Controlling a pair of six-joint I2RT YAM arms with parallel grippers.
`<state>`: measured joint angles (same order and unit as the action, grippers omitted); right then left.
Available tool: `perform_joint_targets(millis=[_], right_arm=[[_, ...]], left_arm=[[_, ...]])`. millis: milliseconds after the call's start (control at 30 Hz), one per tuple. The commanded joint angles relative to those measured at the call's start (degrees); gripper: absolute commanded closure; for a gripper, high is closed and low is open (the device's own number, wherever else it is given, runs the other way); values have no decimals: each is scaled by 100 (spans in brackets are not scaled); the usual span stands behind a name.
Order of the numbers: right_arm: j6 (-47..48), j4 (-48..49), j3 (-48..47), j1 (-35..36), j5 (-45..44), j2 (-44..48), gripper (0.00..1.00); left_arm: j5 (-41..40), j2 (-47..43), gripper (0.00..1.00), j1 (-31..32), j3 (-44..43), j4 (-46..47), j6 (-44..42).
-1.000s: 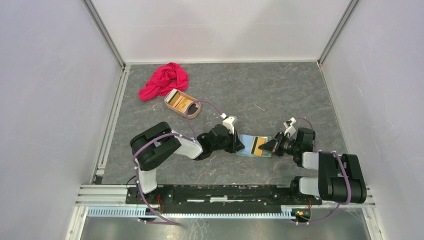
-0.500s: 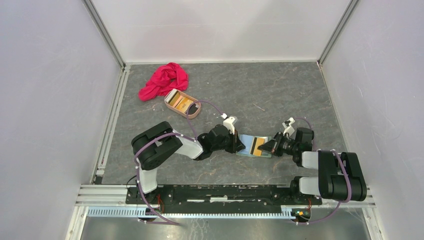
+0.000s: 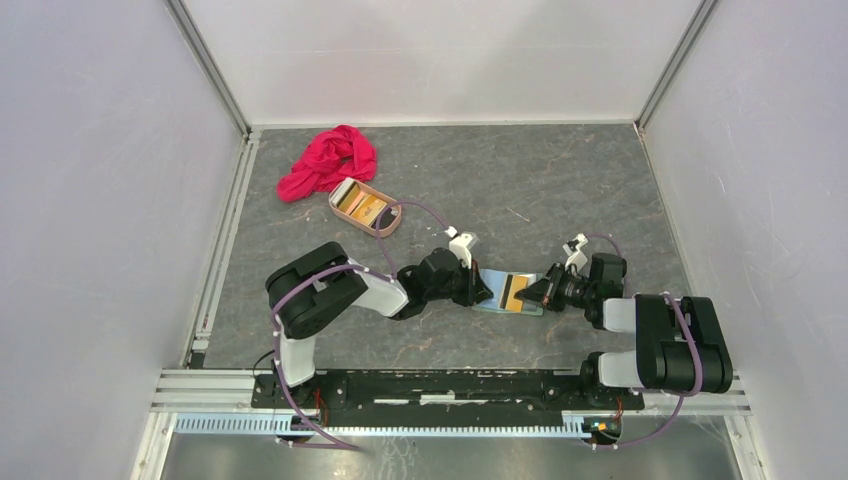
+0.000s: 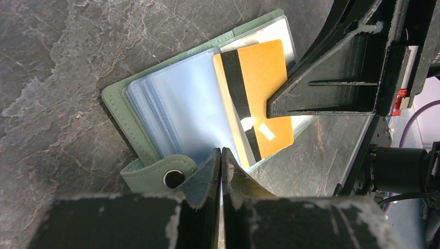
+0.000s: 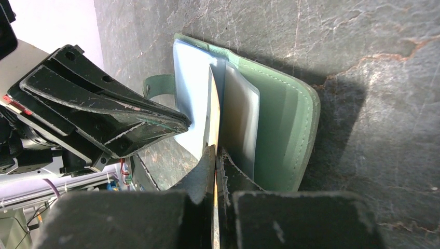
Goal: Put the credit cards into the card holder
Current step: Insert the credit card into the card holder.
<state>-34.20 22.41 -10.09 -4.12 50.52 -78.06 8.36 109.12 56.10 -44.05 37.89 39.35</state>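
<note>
1. The card holder lies open and flat on the worktop, between the two arms; its long axis runs left to right, a little slanted; the snap tab sticks out from its left end, towards the left arm.
2. The orange card is over the right half of the card holder; its long axis and its dark stripe run near to far, so across the long axis of the card holder; the striped long edge points to the clear pocket leaves; whether this edge is already inside a pocket, I cannot tell.
3. The right end effector is pressed together and pinches the orange card at its right long edge; in its own wrist view the card shows only as a thin edge.
4. The left end effector is also pressed together, at the left edge of the pocket leaves, just beside the snap tab; whether a leaf is caught between the fingers, I cannot tell.
5. Farther back on the left stands a tray with more cards in it; a red cloth lies just behind the tray.
</note>
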Motion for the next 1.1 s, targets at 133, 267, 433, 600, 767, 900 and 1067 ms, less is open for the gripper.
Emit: perform_joint_targets(millis=[133,267,433,600,767,900,1067], right_arm=[[284,-323,-122,87,-182,-206,100],[317,-451,-253,104,-166,-359,100],[539,-745,-561,114,-142,-639,100],[667,-810,-669,174,-256,-661,100],[852,-960,-872,258,-236,-820,100],[1007,-1155,-1109,365,-206,-988,98],[1238,-1399,-1338,378,-215,-1111,95]], left_arm=[[131,250,91,24,-68,-402,-31],[161,250,91,24,-96,-423,-75],[211,294,91,24,-101,-390,-86],[266,285,91,24,-108,-396,-128],[367,255,90,24,-179,-460,-163],[390,246,89,24,-224,-471,-158],[220,109,87,24,-276,-710,-146]])
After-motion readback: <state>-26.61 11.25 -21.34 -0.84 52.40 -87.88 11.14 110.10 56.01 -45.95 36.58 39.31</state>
